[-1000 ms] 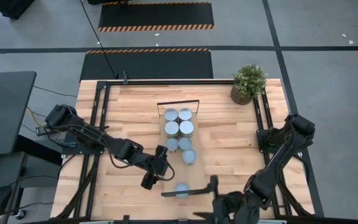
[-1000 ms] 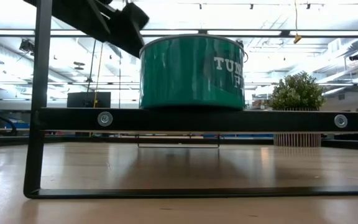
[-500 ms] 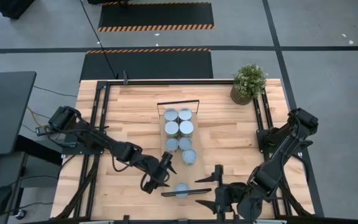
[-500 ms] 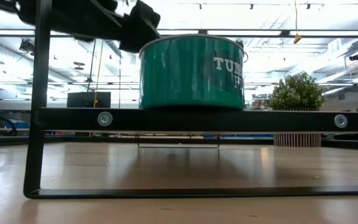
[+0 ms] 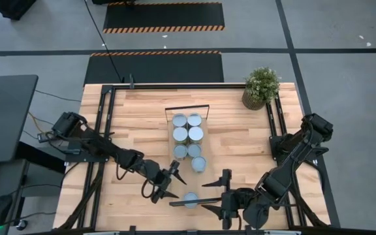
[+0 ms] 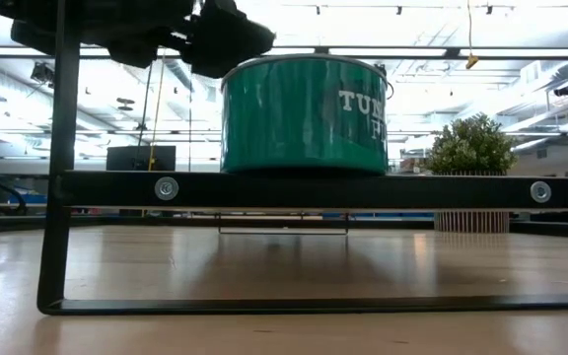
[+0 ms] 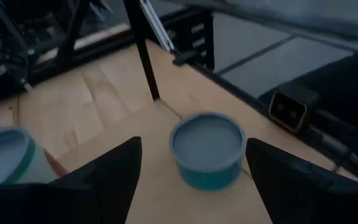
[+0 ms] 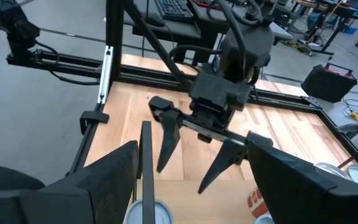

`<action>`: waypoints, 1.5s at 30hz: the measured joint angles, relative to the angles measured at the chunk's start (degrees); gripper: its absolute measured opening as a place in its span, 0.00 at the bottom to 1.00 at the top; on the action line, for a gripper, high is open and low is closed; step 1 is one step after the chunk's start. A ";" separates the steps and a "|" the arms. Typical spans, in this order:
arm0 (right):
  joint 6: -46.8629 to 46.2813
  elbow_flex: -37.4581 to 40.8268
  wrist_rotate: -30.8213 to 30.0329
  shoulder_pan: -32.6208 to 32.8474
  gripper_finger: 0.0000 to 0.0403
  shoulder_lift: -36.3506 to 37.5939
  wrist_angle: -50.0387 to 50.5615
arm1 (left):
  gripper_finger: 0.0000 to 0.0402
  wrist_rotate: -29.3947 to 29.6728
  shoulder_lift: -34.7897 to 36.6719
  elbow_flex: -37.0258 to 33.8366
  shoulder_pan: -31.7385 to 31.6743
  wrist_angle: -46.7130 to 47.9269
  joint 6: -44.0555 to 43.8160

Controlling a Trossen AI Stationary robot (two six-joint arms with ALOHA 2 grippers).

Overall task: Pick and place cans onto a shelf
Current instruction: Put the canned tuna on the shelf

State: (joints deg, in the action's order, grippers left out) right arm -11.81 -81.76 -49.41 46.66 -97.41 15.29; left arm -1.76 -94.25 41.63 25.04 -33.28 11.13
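Note:
The shelf [image 5: 187, 176] is a narrow light-wood board raised on black frame bars, running from near the table's far edge almost to its near edge. Several cans [image 5: 188, 134] with silvery tops stand in pairs on its far half. One green-sided can [image 5: 190, 199] stands alone at its near end and also shows in the low view [image 6: 304, 113] and the left wrist view [image 7: 207, 149]. My left gripper [image 5: 170, 183] is open just left of that can, pointing at it. My right gripper [image 5: 211, 196] is open just right of it. Neither touches it.
A potted green plant [image 5: 261, 86] stands at the table's far right corner. The shelf's black end bar [image 8: 146, 168] runs level by the near can. Black rails [image 5: 103, 130] run along the table's left and right edges. Bare wood lies on both sides of the shelf.
My right gripper has moved a little away from the table's near edge, staying beside the lone can at the shelf's near end. My left gripper has shifted a little toward the near edge and turned its fingers toward the same can. The cans have not moved.

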 joint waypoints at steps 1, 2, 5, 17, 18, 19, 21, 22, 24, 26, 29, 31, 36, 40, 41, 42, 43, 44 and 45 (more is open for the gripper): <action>0.00 0.00 0.00 -0.23 0.77 0.00 -0.18 | 0.73 0.00 -0.62 0.02 0.00 -1.28 -0.16; 0.00 0.00 0.00 -0.45 0.77 0.00 -0.19 | 0.73 -0.02 -1.32 0.04 0.02 -2.18 -0.19; -0.31 0.00 0.66 -1.29 0.77 0.00 -0.18 | 0.73 -0.04 -4.74 0.02 0.33 -4.99 -0.12; -0.02 0.00 4.08 -2.61 0.77 0.00 -2.43 | 0.73 -12.00 -8.16 0.02 -0.84 -10.45 2.66; -0.02 0.00 4.11 -2.68 0.77 0.00 -2.43 | 0.73 -11.95 -8.16 0.02 -0.74 -10.37 3.27; -0.02 0.00 4.11 -2.79 0.77 0.00 -2.45 | 0.73 -11.88 -8.16 0.02 -0.76 -10.36 3.53; -0.04 0.00 4.11 -2.95 0.77 0.00 -2.56 | 0.73 -12.06 -8.16 0.02 -0.83 -10.58 3.68; -0.02 0.00 4.11 -2.98 0.77 0.00 -2.58 | 0.73 -12.01 -8.16 0.02 -0.87 -10.57 3.98; -0.02 0.00 4.20 -3.00 0.77 0.00 -2.57 | 0.73 -11.51 -8.61 0.02 -0.87 -11.03 4.62; -0.02 0.00 4.35 -3.08 0.77 0.00 -2.61 | 0.73 -10.72 -9.37 0.04 -0.86 -11.25 5.01; -0.02 0.00 4.57 -3.33 0.77 0.00 -2.67 | 0.73 -10.08 -11.42 0.84 -1.34 -12.42 5.04; -0.02 0.00 4.56 -3.53 0.77 0.00 -2.74 | 0.73 -10.06 -12.46 1.51 -1.92 -12.26 4.96; -0.02 0.00 5.64 -3.67 0.77 0.00 -2.84 | 0.73 -10.98 -13.87 2.73 -2.95 -12.42 4.70; -0.02 0.00 5.73 -3.70 0.77 0.00 -2.84 | 0.73 -10.26 -14.29 3.40 -3.09 -12.39 4.72; -0.03 0.00 5.73 -3.70 0.77 0.00 -2.84 | 0.73 -9.20 -14.30 3.54 -3.06 -12.42 4.72; -0.02 0.00 5.73 -3.70 0.77 0.00 -2.85 | 0.73 -8.35 -14.28 3.68 -3.06 -12.46 4.71; -0.02 0.00 5.73 -3.70 0.77 0.00 -2.87 | 0.73 -7.33 -14.30 3.76 -3.06 -12.55 4.71; -0.05 0.00 5.73 -3.70 0.77 0.00 -2.87 | 0.73 -6.54 -14.28 3.73 -3.08 -12.65 4.71; -0.21 0.00 5.73 -3.70 0.77 0.00 -2.88 | 0.73 -5.48 -14.28 3.73 -3.08 -12.80 4.64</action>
State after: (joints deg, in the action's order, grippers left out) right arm -12.02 -81.76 -43.68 42.96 -97.41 12.42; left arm -7.24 -108.53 45.36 21.96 -46.08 15.77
